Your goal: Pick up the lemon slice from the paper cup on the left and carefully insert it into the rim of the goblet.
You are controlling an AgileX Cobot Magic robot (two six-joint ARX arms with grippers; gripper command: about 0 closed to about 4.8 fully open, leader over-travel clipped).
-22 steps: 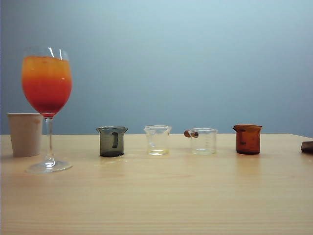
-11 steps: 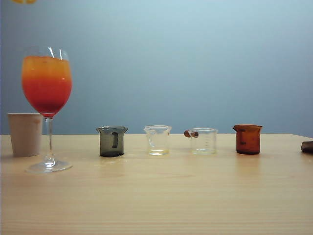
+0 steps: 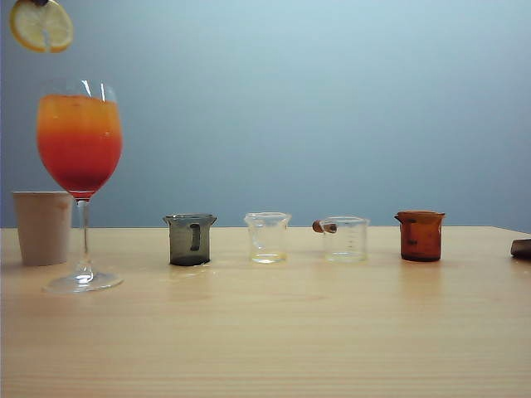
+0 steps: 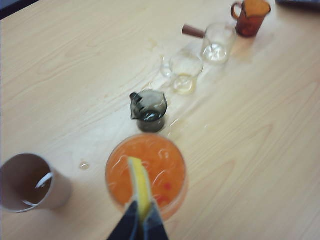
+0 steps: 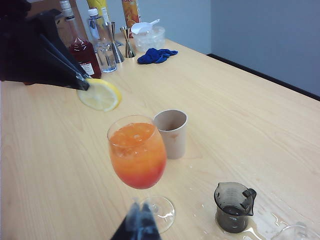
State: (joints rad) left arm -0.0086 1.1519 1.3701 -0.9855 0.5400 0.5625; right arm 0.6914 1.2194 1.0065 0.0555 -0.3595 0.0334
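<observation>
Lemon slice (image 3: 41, 26), pale yellow with a brighter rind, is hanging in the air above the rim of the tall clear stemmed goblet (image 3: 80, 166) of orange-to-red drink, pinched at its edge by the left gripper (image 5: 82, 83), whose dark fingers are angling down from an arm reaching in over the table. The right gripper (image 5: 138, 221) is hovering high above the table, its tips pressed together. The beige paper cup (image 5: 171, 132) is standing just beside the goblet.
</observation>
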